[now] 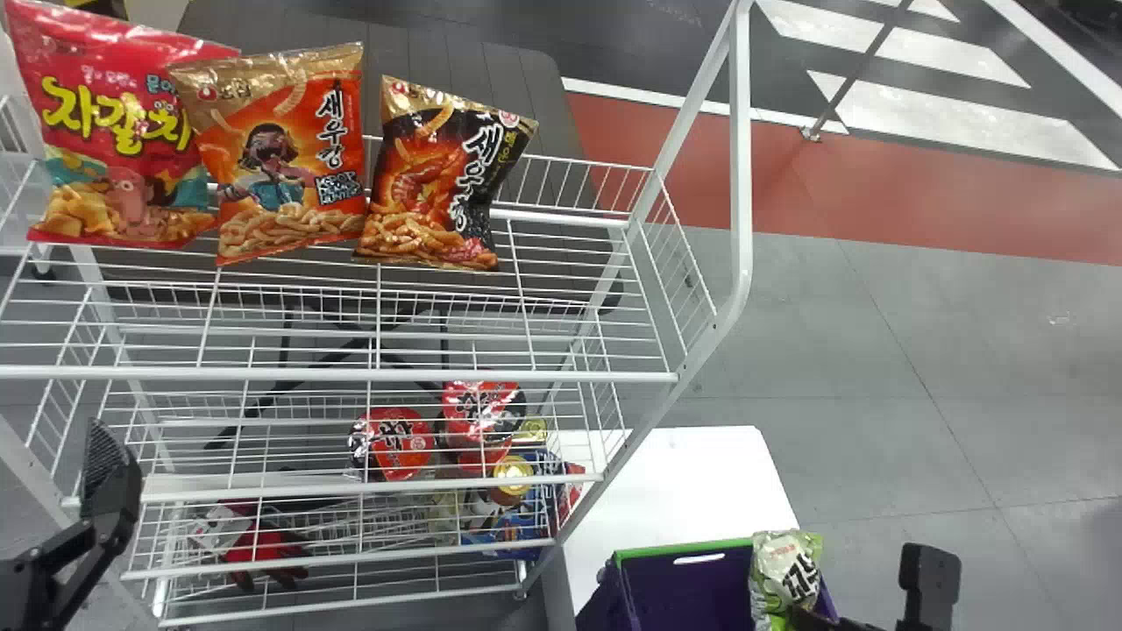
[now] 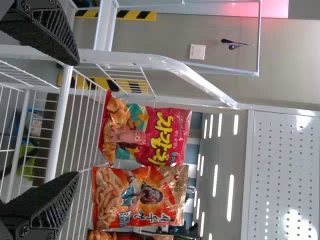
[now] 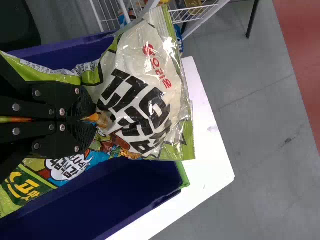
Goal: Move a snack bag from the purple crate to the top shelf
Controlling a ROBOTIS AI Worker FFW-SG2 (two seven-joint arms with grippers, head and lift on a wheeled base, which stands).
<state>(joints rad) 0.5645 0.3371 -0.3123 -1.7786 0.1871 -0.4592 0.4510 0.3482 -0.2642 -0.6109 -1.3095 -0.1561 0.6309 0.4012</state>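
Observation:
The right gripper [image 1: 811,619] is low at the right of the head view, at the purple crate [image 1: 684,551]. Seen from its wrist, this gripper [image 3: 94,118] is shut on the crumpled front of a white-and-green snack bag [image 3: 142,95]. That bag [image 1: 786,570] stands at the crate's right end, partly above the rim. Along the back of the top shelf [image 1: 351,374] lean a red bag [image 1: 123,131], an orange bag [image 1: 285,158] and a black-and-orange bag [image 1: 438,175]. My left gripper [image 1: 110,504] is parked beside the rack's left side; in its wrist view, this gripper [image 2: 76,119] is open and empty.
More snack packs [image 3: 65,167] lie in the crate, which sits on a white table [image 1: 692,473]. The rack's white side post [image 1: 741,175] rises between shelf and floor at the right. Red cups [image 1: 399,443] and other goods stand on lower wire shelves.

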